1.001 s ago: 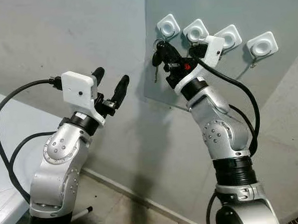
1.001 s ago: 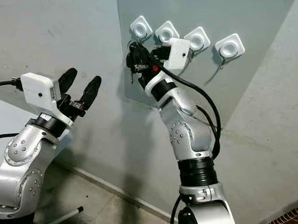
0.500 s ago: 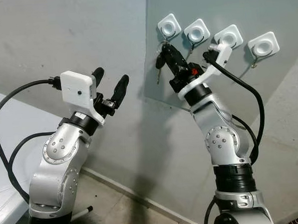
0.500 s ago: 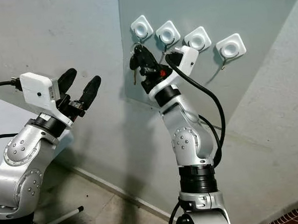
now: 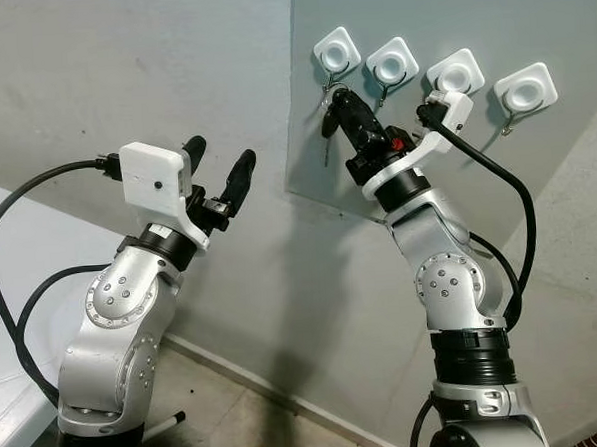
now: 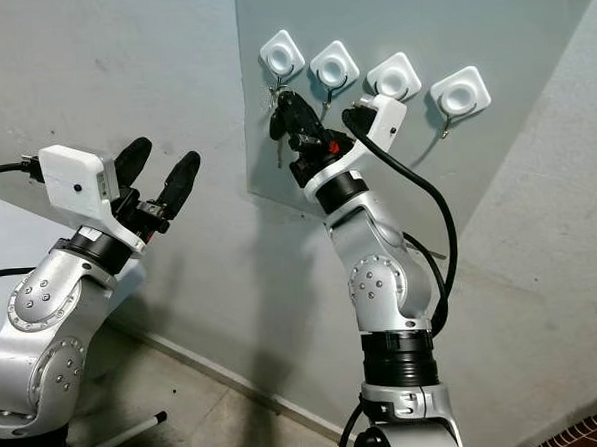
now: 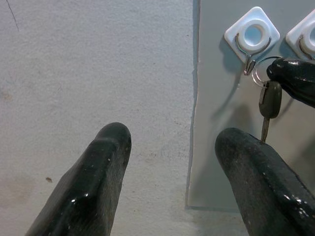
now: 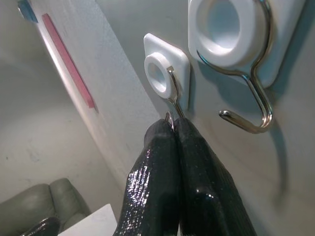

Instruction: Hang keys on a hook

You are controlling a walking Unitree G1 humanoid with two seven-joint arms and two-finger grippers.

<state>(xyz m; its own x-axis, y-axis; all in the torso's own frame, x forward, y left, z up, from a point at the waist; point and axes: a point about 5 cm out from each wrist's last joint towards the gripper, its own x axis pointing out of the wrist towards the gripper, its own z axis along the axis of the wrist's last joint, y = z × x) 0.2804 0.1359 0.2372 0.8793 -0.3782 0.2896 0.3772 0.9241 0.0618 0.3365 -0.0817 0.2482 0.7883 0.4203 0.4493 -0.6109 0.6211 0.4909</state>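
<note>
A grey panel (image 5: 529, 31) is fixed to the pale plaster wall, and four white square hook pads with bent wire hooks are lined up along its top. The right gripper (image 5: 340, 106) is raised to the leftmost white hook pad (image 5: 337, 52), with its two black fingers pressed tight together on a thin silver key ring (image 7: 259, 73). The ring is seen right at the lower curl of that pad's wire hook (image 8: 173, 93), touching or just about; whether it's actually looped over can't be told. A dark-headed key with a silver blade (image 7: 268, 105) is left dangling straight down from the ring against the panel. The left gripper (image 5: 219, 173) is held up off to the left, in front of bare wall, with its fingers spread wide and nothing between them.
</note>
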